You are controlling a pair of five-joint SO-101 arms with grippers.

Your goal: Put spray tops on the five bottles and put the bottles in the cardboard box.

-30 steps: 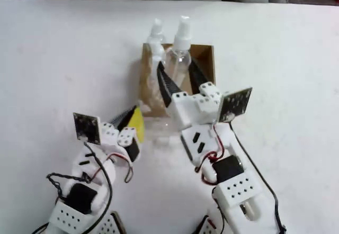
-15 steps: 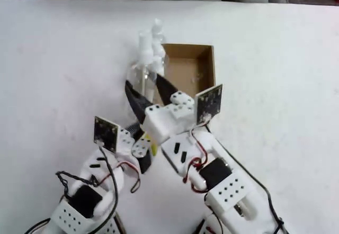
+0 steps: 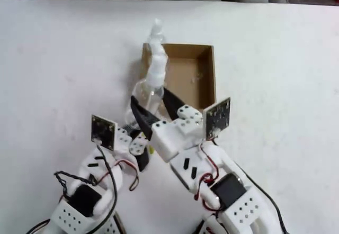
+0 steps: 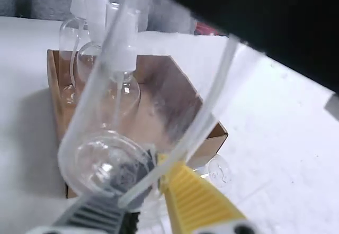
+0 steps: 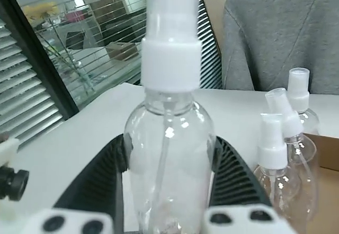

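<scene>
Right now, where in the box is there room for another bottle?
The cardboard box floor is bare between the standing bottles along its left wall and its right wall. The near-left corner is crowded: the right gripper holds a bottle there, the left gripper beside it.

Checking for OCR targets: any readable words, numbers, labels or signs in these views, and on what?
No readable text.
Bottle in the right hand: clear, no label.
Cardboard box: plain, no print visible.
Circuit board on the wrist: markings too small to read.
</scene>
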